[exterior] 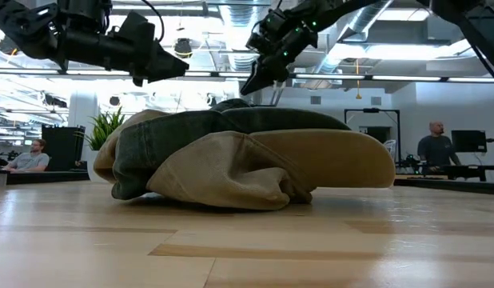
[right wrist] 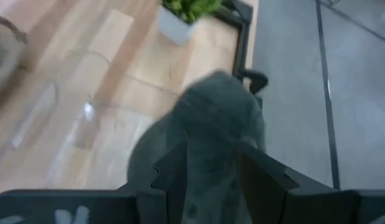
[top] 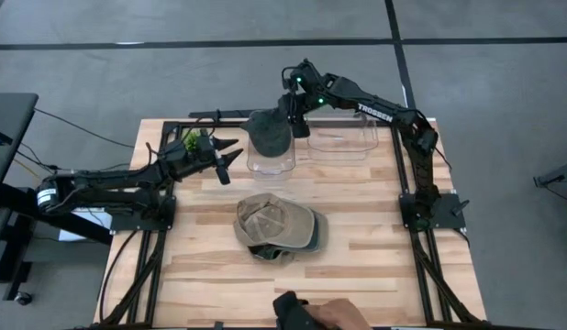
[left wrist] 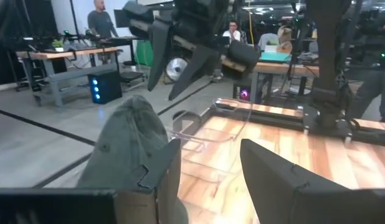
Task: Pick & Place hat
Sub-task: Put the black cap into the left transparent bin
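- At the far edge of the table, the right gripper hangs over a clear bin. A grey hat is between its fingers, which are closed part way on the cloth, and the hat drapes down toward the bin.
- Beside this bin stands a second clear bin, with nothing visible in it.
- Toward the left side, the left gripper waits just beside the first bin. Its fingers stand apart and hold nothing.
- Near the middle of the table lie more hats: a tan cap on top of a darker green one. They touch each other and are well apart from both grippers.
- At the near edge a person's hand shows, beside a dark object.
- My judgement is that the step in hand is placing the grey hat into the bin. Whether the hat's lower edge already touches the bin wall, I cannot tell from above.
- To do it well, the right gripper should lower straight down, so the whole hat falls inside the walls, and release only when the cloth is supported.
- One risk: a fold may catch on the rim, so the hat hangs half outside.
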